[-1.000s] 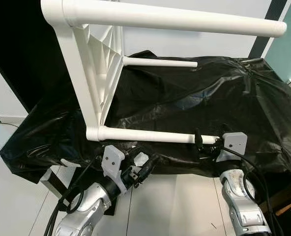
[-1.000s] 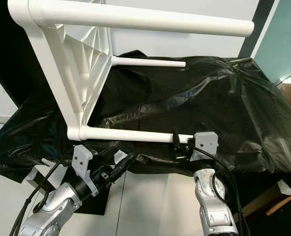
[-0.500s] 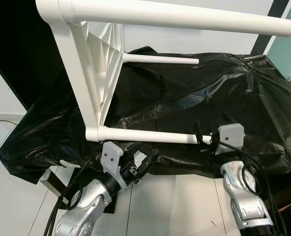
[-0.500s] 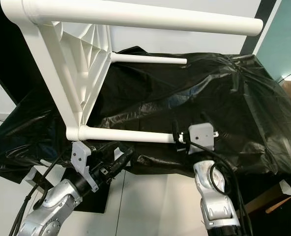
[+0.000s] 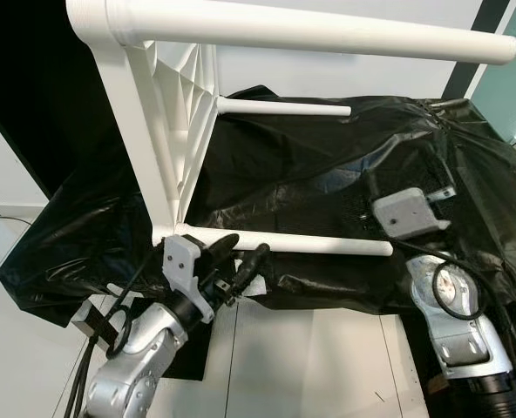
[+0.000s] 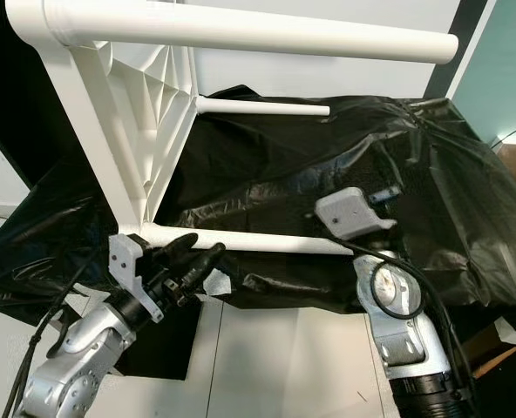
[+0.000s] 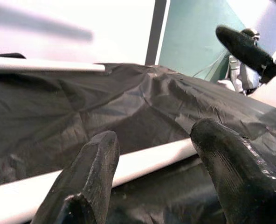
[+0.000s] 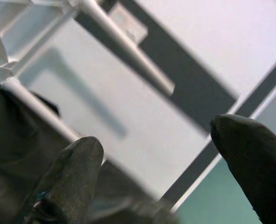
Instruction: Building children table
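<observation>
Left fingers (image 5: 241,261): spread apart, holding nothing, just below the near leg (image 5: 284,242) close to its socket.
Right fingers (image 6: 384,165): my right gripper is raised over the black sheet (image 5: 328,174); in its wrist view they stand parted and empty.
Children's table (image 5: 166,113): tipped on its side on the covered surface, legs pointing to my right.
Doing it well: I'd straddle the near leg squarely before clenching.
In the way: loose sheet folds under the leg could snag.

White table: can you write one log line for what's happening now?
white table: on its side on black sheet | left gripper: open, at lower leg | right gripper: open, off the leg
</observation>
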